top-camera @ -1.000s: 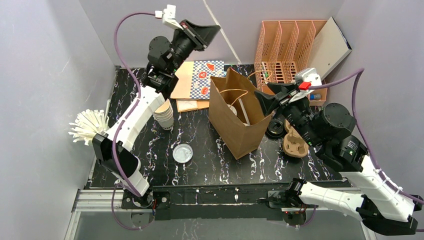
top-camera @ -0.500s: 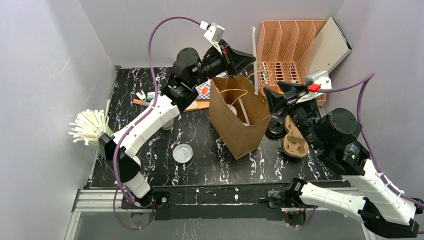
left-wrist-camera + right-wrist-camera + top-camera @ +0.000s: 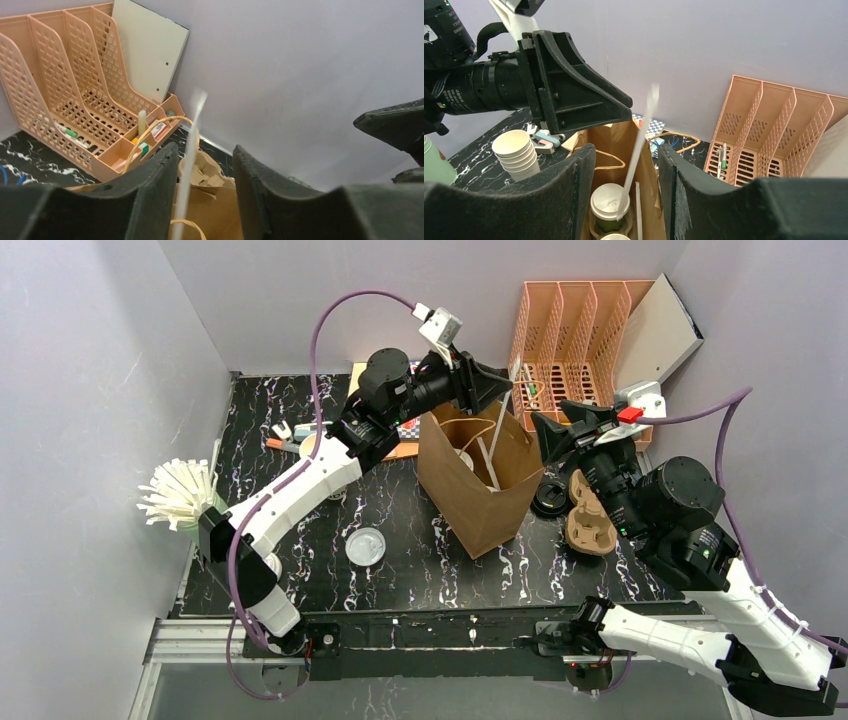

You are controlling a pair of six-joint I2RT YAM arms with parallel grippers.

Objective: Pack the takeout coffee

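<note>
Overhead, the left gripper (image 3: 503, 382) is hovering at twelve o'clock of the paper bag (image 3: 478, 502), where the straw (image 3: 503, 410) is probably needing a straight drop; in the left wrist view its fingers (image 3: 150, 200) are standing parted, straw loose between. Through the right wrist, the right gripper (image 3: 626, 150) is gaping empty over the bagged green-sided coffee (image 3: 610, 202)
</note>
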